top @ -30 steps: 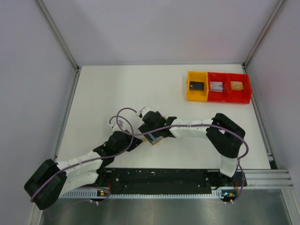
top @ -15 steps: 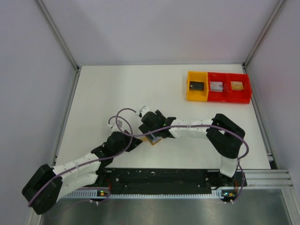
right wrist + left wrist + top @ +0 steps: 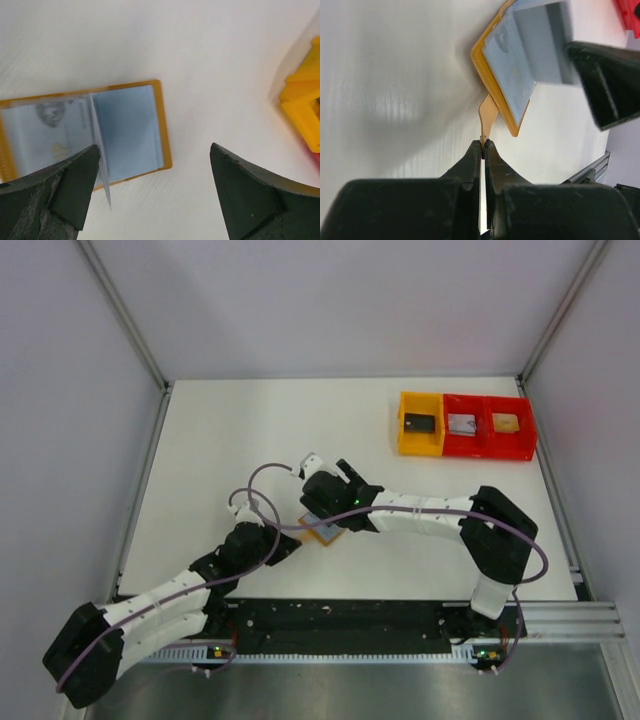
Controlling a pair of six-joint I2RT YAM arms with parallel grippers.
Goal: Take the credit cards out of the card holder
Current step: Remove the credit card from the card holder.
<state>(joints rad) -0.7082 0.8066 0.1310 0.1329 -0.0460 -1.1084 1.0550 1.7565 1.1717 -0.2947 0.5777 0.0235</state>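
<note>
Pinching tan tab (image 3: 488,114) of card holder (image 3: 510,85), left tool (image 3: 483,144) clamped tight; right tool (image 3: 154,165) spread wide above it.

The right gripper (image 3: 155,185) shifted slightly away from the card holder (image 3: 325,533), baring more of its grey-blue inner face; the left arm's elbow (image 3: 80,665) swung lower and leftward.

Open tabletop (image 3: 240,430) separates card holder (image 3: 325,533) from the trays (image 3: 466,426).
</note>
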